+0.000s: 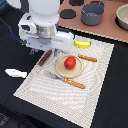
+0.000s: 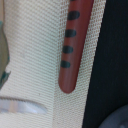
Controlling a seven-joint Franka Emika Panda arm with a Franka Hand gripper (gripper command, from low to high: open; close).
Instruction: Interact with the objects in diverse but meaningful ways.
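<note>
Step in hand, judged: approach to the brown sausage stick (image 1: 45,57), lying flat on the woven mat (image 1: 95,95) at its edge toward the exterior view's left, beneath the gripper (image 1: 51,48); jaws open. Next: centre over the stick, descend; nearby obstacles: plate (image 1: 59,70) with red tomato (image 1: 70,62), yellow banana (image 1: 83,44), orange-handled knife (image 1: 74,83).

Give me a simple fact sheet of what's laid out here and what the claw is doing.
surface: woven placemat on a dark table
plate: holds a red tomato
sausage: brown-red with dark stripes, on the mat near its edge, beside the plate
banana: yellow, on the mat
cutlery: two orange-handled pieces
grey pot: on a brown board beyond the mat
claw: above the sausage; open
</note>
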